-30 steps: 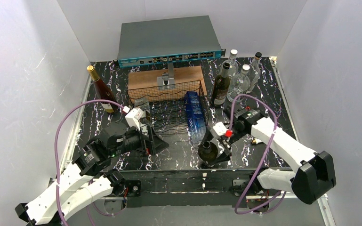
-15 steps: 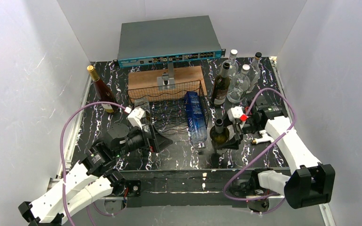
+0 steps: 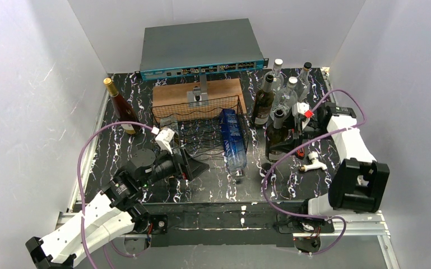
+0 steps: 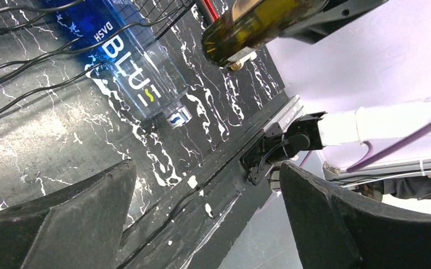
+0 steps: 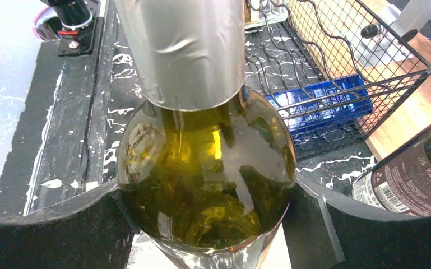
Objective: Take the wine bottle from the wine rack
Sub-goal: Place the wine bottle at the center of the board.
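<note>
One green wine bottle (image 3: 276, 134) is upright and clear of the wine rack (image 3: 199, 120), to its right beside the other standing bottles (image 3: 283, 89) — the right gripper (image 3: 291, 128) is clamped round its body. The left gripper (image 3: 195, 166) gapes empty at the rack's front — a blue bottle (image 3: 232, 137) lies inside

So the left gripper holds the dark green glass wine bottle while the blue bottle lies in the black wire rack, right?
No: the right gripper holds that dark green glass wine bottle, per the right wrist view. The rest is correct.
</note>
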### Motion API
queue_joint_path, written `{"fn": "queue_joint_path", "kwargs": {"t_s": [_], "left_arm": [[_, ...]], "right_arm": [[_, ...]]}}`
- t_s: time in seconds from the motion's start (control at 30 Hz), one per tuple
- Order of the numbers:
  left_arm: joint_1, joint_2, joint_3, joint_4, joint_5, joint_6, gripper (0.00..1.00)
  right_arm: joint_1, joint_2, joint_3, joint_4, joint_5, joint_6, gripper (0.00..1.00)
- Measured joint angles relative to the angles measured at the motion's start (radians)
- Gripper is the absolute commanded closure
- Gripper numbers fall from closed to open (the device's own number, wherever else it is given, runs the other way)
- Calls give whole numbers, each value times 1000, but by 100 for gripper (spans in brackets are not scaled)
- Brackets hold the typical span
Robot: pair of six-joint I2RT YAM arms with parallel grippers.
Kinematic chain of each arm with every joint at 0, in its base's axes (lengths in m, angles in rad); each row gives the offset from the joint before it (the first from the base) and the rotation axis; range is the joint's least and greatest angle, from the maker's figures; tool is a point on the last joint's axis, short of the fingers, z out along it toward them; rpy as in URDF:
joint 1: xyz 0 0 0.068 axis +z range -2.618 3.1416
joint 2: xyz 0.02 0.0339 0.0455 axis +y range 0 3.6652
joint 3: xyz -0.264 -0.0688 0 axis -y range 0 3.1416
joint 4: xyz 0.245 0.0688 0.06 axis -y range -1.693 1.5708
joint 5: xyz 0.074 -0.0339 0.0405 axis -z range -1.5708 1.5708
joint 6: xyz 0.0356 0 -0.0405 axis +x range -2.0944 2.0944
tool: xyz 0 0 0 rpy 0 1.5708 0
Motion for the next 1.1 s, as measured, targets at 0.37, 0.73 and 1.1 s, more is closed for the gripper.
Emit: {"fn": "queue_joint_path", "kwargs": {"t_s": [0.37,0.73,1.1], "left_arm": [[0,-5,-47,49,2,4,2],[0,23,-61,74,2,2,2],[0,36,-61,77,3,-5,2]], "right_arm": [[-14,197,69,-163,-35,-221,70],[-14,348,167,-185,-43,-299,64],[-13,457,232,-187,-55,-397,53]]}}
